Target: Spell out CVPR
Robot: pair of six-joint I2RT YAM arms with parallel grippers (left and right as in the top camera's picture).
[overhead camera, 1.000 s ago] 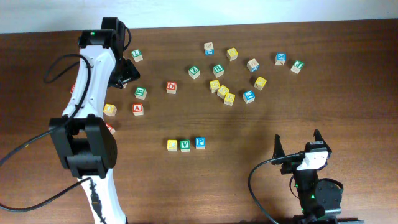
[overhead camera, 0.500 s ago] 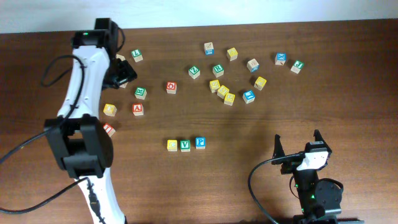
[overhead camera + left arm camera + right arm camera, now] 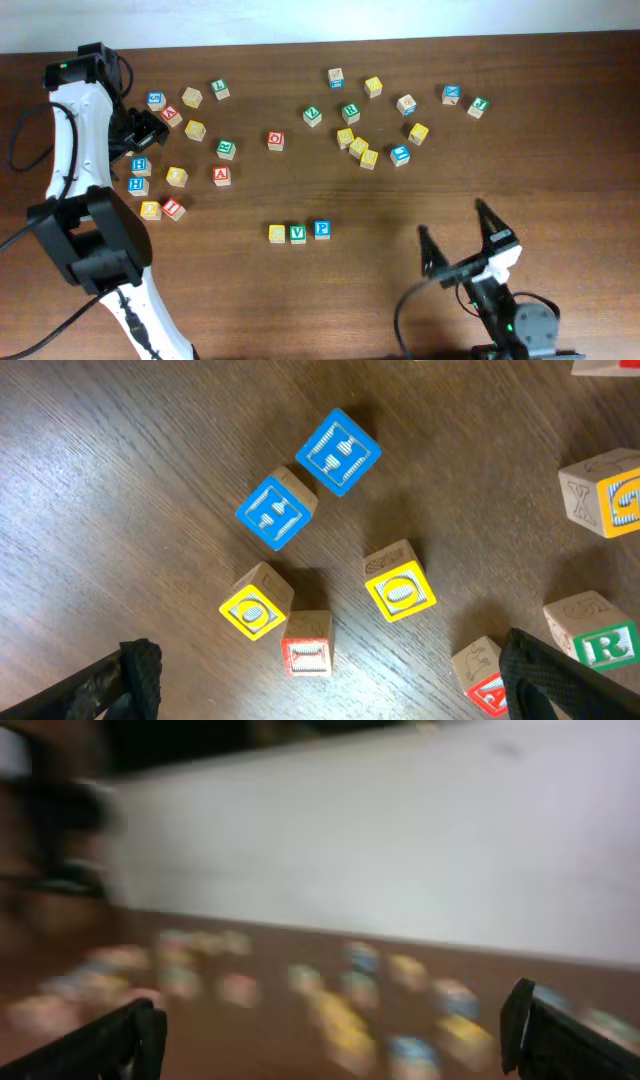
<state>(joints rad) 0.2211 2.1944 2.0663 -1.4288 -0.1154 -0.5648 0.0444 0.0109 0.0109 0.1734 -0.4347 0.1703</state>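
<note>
Reading the row (image 3: 298,232) at table centre: yellow C (image 3: 277,233), green V (image 3: 298,233), blue P (image 3: 322,229), side by side with small gaps. The C is faint from overhead, so that letter is my reading. The spot right of P is bare, and R is not yet placed.

Candidate: green R block (image 3: 605,645), at the right edge of the left wrist view, in the left-hand scatter. It is well apart from the row, with a red A block (image 3: 485,685) just beside it.

Handling (judgement): small wooden cube, light, rigid, not fragile. The painted faces may be a little slick. Pinch from above across two opposite side faces, choosing the pair that keeps a finger clear of the A block.

Counts, overhead:
- Row: 3 blocks.
- Loose blocks: 25 by my count, 12 left and 13 upper centre-right. The arm may hide more.
- Blue H blocks (image 3: 275,512) under the left wrist: 2.
- Arms: 2.

Left gripper (image 3: 335,682): fingers spread wide, nothing between them, hanging over the left scatter.

Right gripper (image 3: 460,238): fingers wide apart, empty, near the table's front right. Its wrist view is blurred.
</note>
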